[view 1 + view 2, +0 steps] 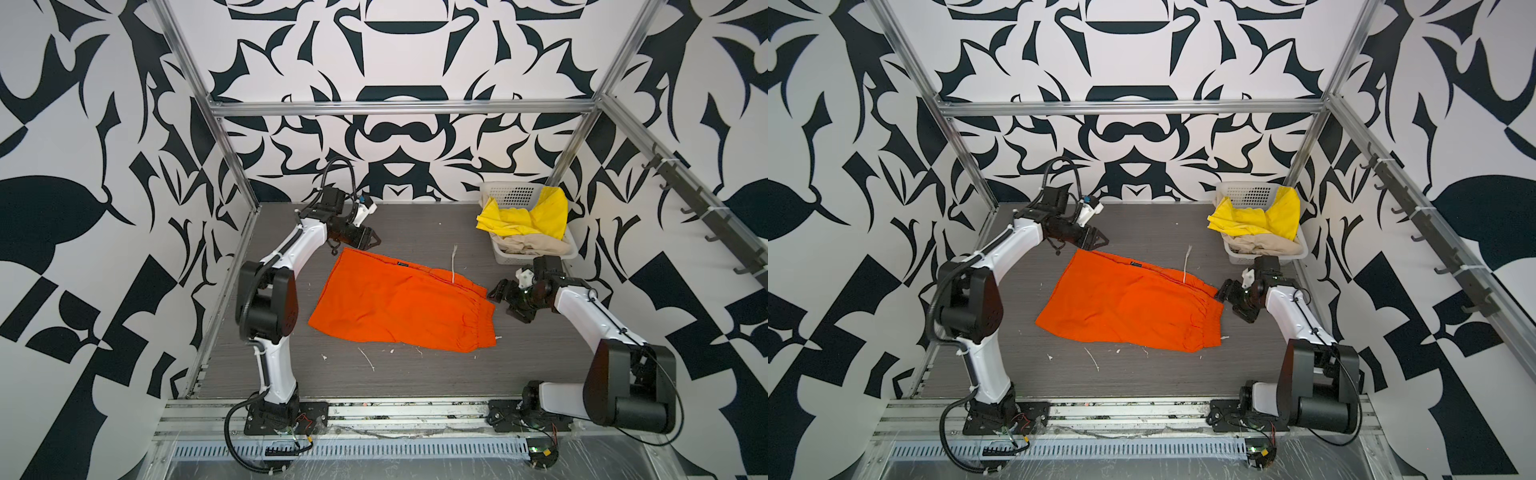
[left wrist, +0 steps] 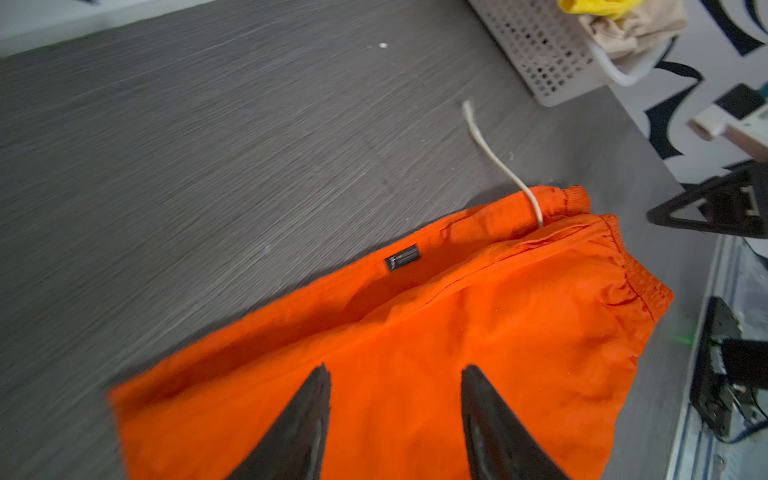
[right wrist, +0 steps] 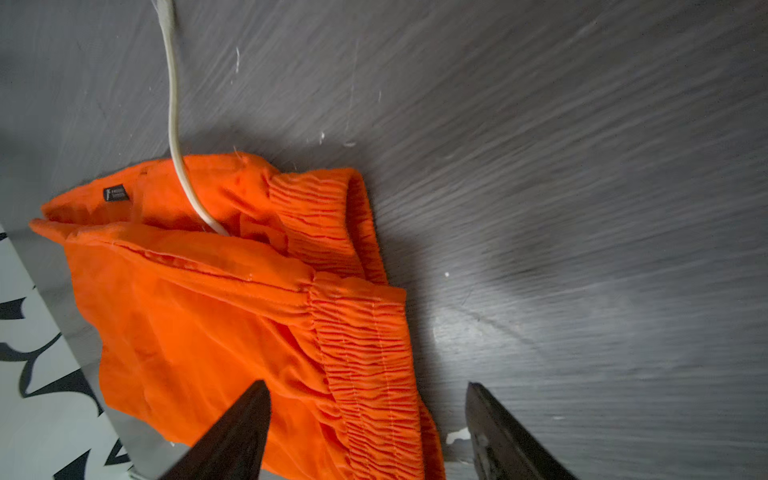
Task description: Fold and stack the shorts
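Note:
The orange shorts [image 1: 399,303] [image 1: 1129,303] lie flat in the middle of the grey table, waistband [image 3: 361,345] to the right. A white drawstring [image 1: 454,264] [image 2: 494,162] trails off toward the back. My left gripper [image 1: 376,241] [image 1: 1102,240] [image 2: 395,368] hovers open over the shorts' back-left corner, holding nothing. Beside the waistband end, my right gripper [image 1: 498,302] [image 1: 1225,303] [image 3: 368,384] stands open, and no cloth is pinched. Yellow shorts [image 1: 523,216] [image 1: 1254,216] and beige shorts [image 1: 532,245] [image 1: 1266,245] are heaped in the basket.
The white perforated basket [image 1: 509,193] [image 1: 1246,193] [image 2: 536,50] stands at the back right corner. Metal frame posts rise at the table's back corners. A rail of hooks [image 1: 706,216] runs along the right wall. Small white scraps [image 1: 368,359] lie near the front.

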You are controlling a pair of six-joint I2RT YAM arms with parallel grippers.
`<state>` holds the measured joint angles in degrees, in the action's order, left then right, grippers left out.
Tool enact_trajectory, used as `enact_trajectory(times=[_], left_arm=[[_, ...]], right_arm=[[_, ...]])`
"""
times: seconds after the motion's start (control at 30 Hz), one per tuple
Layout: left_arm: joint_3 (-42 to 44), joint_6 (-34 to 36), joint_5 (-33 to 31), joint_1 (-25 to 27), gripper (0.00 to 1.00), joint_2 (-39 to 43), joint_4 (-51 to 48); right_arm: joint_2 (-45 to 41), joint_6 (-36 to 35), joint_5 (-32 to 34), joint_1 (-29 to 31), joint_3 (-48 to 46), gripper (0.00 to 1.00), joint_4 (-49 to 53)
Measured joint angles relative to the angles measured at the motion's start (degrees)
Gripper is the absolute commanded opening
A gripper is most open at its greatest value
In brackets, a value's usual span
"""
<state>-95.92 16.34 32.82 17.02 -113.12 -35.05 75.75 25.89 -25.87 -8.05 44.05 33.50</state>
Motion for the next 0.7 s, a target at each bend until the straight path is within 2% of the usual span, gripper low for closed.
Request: enact_trajectory(times=[0.2, 0.37, 0.5, 0.57, 0.7], left_arm=[[-7.6, 19.1, 6.5, 4.7, 0.6, -9.5, -6.1], [-14.1, 31.6, 6.1, 8.5, 0.61, -15.6, -11.5], [-17.2, 37.9, 4.4, 10.6, 0.61, -19.8, -13.7], [-17.4, 40.2, 4.0, 11.4, 0.62, -21.3, -13.7], [-17.4, 42.6, 3.0, 11.8, 0.62, -23.0, -12.6]], right_arm=[[4.3, 1.6, -3.7, 0.0, -2.2, 0.69, -5.7], [8.5, 2.7, -5.3, 0.0, -3.4, 0.56, -9.6], [9.6, 3.1, -6.2, -0.1, -4.2, 0.49, -11.3], [9.6, 3.0, -6.5, -0.1, -4.5, 0.41, -12.0], [9.6, 3.3, -6.7, -0.1, -5.0, 0.32, -13.0]])
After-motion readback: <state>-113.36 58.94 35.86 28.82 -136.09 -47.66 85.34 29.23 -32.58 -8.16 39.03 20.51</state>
